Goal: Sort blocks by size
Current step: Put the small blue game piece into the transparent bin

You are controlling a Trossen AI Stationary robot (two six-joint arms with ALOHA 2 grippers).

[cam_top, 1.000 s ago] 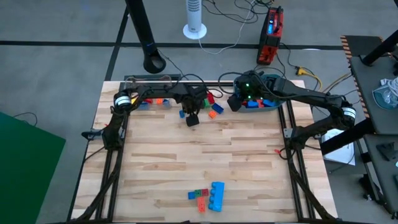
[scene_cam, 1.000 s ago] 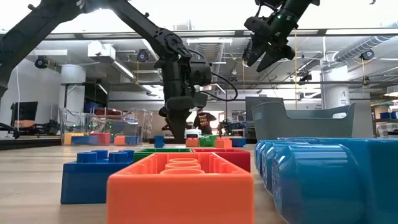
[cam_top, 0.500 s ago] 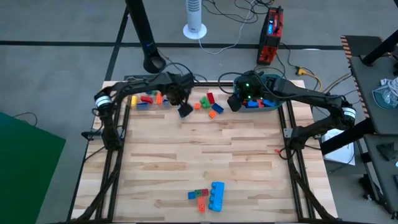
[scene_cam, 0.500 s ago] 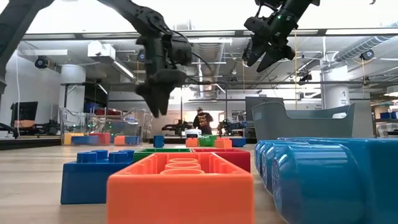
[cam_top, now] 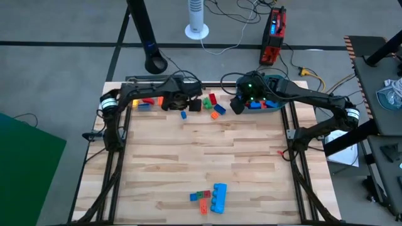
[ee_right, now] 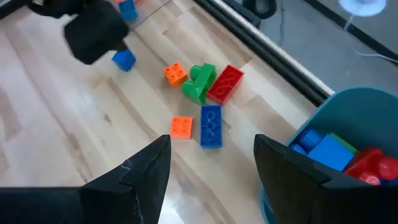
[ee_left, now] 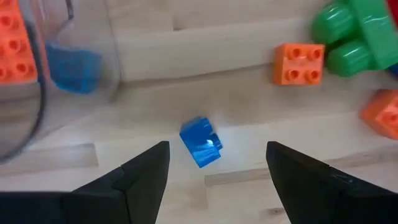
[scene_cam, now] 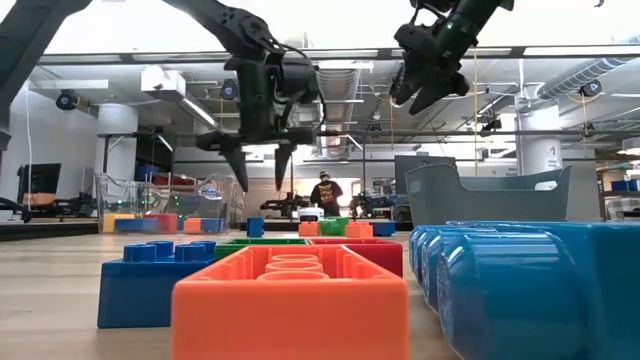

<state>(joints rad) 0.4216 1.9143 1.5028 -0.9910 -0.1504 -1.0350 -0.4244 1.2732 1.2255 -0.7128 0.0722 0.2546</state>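
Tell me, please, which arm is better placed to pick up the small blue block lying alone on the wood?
Probably the left. The left gripper hangs open directly over the small blue block, which lies between its fingers. The right gripper hovers open near the teal tub, farther away.

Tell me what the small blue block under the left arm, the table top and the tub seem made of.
Small blue studded block: glossy moulded plastic, judging by its sheen. Pale table top: matte wood, with visible grain and plank seams. Teal tub: probably smooth plastic with a dull finish.
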